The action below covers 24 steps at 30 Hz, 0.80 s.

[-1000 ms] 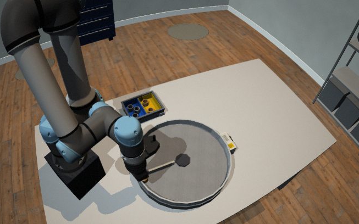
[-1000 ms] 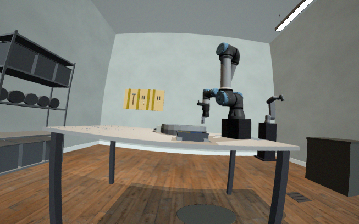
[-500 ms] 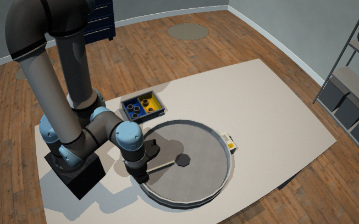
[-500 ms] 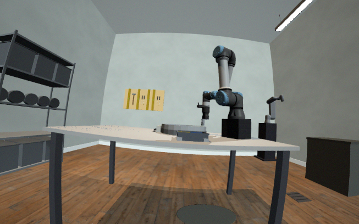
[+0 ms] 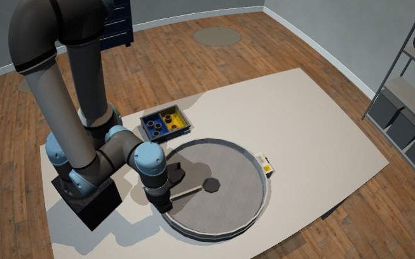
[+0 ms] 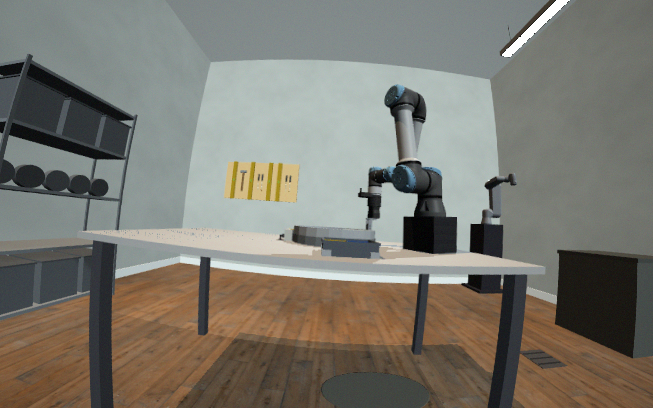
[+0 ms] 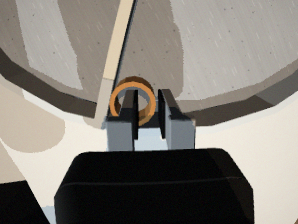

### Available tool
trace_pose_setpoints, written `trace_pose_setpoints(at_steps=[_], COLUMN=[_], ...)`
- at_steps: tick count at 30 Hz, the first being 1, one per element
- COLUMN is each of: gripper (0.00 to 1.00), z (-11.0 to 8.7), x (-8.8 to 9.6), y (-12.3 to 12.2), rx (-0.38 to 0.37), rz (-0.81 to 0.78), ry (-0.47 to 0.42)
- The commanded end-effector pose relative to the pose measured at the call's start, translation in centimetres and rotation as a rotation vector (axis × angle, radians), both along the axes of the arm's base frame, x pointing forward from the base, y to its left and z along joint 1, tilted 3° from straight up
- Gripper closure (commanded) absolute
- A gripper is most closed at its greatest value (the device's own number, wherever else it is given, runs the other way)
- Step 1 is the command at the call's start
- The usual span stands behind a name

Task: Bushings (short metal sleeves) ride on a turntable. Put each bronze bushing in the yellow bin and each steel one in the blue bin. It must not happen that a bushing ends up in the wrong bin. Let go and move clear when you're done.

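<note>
A bronze bushing point(image 7: 115, 102) stands on the turntable point(image 5: 234, 199) point(image 7: 220, 50) near its rim, beside the pale bar, in the wrist view. My gripper point(image 7: 148, 104) point(image 6: 369, 223) is partly open and holds nothing. In the wrist view its left finger overlaps the bushing's ring and its right finger is just right of the ring; the exact height of the tips is unclear. The arm hides the bushing in the top view. The blue bin point(image 5: 157, 119) holds three dark bushings. The yellow bin point(image 5: 180, 120) holds two brownish bushings.
The pale bar point(image 5: 186, 193) point(image 7: 114, 55) runs from the dark hub point(image 5: 211, 185) toward the rim near my gripper. A raised wall point(image 5: 264, 193) rings the turntable. A small labelled box point(image 5: 263, 164) stands against its outside. Both bins share a grey tray behind the turntable.
</note>
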State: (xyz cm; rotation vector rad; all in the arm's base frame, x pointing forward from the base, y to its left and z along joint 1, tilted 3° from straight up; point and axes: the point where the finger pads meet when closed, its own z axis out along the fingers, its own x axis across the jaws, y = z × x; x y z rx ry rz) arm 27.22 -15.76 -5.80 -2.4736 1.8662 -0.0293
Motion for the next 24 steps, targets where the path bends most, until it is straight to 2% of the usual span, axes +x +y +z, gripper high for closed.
trace_pose_setpoints(at_steps=[1, 24], gripper=[0.6, 0.6], z=[-0.5, -2.2], x=[0.0, 0.1], y=[0.0, 0.0], rx=[-0.001, -0.002], rz=[0.0, 0.0], ry=[-0.001, -0.001])
